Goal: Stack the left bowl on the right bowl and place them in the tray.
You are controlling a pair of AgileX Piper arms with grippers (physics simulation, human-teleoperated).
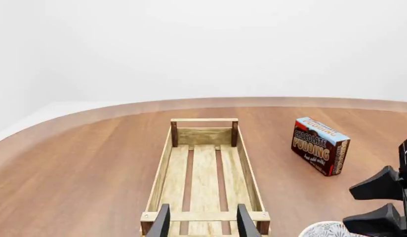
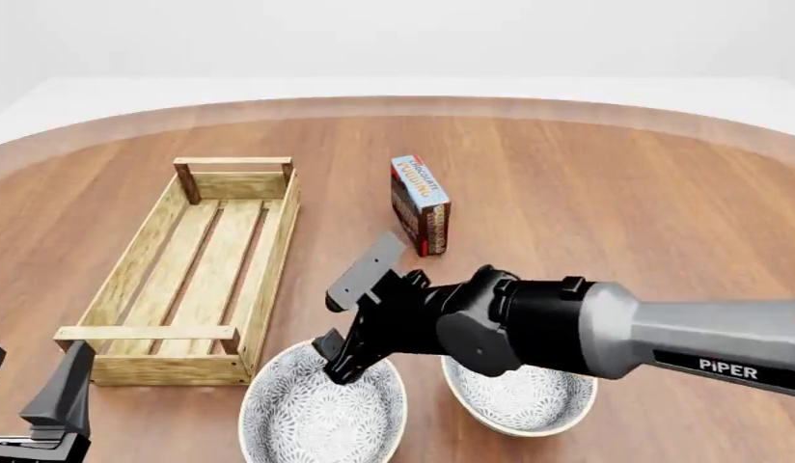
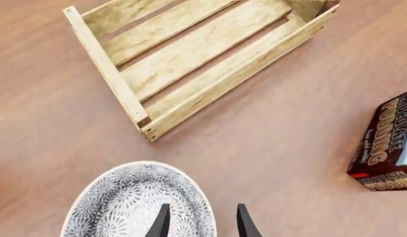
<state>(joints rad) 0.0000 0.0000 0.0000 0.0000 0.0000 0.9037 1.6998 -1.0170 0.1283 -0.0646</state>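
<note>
The left bowl (image 2: 308, 420), white with a grey pattern, sits on the table near the front, with the right bowl (image 2: 527, 400) beside it. My right gripper (image 2: 340, 360) reaches across and is open at the left bowl's far rim. In the right wrist view its fingers (image 3: 162, 222) straddle that bowl's (image 3: 121, 207) rim, one inside and one outside. The tray (image 2: 275, 231), a long light-wood crate, lies empty to the left. My left gripper (image 2: 31, 386) is open and empty at the front left, pointing along the tray (image 1: 160, 168).
A red-and-blue chocolate pudding carton (image 2: 420, 204) stands upright behind the bowls, right of the tray; it also shows in the left wrist view (image 1: 320, 145) and the right wrist view (image 3: 385, 148). The right arm's body hangs over part of the right bowl.
</note>
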